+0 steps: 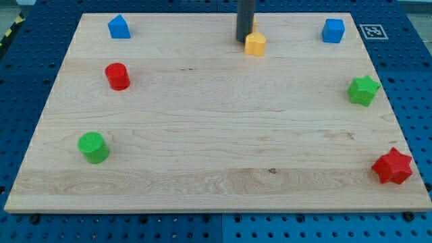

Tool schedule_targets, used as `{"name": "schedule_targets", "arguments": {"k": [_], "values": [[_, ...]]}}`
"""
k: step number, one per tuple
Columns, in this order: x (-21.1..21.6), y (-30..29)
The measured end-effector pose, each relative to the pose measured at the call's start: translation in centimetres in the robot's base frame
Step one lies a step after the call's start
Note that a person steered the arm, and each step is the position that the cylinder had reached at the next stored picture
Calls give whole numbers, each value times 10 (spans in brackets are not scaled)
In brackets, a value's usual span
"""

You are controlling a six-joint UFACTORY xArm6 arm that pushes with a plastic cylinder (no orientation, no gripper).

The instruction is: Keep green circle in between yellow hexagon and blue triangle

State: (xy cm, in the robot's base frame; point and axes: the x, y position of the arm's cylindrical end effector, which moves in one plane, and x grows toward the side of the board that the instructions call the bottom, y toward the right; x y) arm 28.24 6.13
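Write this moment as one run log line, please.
my tip: left of yellow heart, in front of yellow hexagon | green circle: bottom left, untouched | blue triangle: top left | step: not done

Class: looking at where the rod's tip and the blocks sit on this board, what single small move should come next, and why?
Probably slide my tip down-left toward the green circle. My tip sits in front of the yellow hexagon at the view's top, while the circle lies far at bottom left, not between the hexagon and the blue triangle.

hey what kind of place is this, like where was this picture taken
Probably a robotics lab bench: a wooden board of small coloured blocks lies on a blue perforated table, with a printed marker tag beside it.
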Motion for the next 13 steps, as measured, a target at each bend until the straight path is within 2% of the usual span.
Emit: {"name": "schedule_targets", "arguments": {"k": [1, 2, 3, 4, 6, 7, 8, 9, 10, 11, 12, 13], "values": [[37, -34], [101, -66], [198, -75], [237, -141], [212, -288], [233, -324], [289, -318], [287, -278], [215, -234], [164, -220], [195, -230], [185, -226]]}}
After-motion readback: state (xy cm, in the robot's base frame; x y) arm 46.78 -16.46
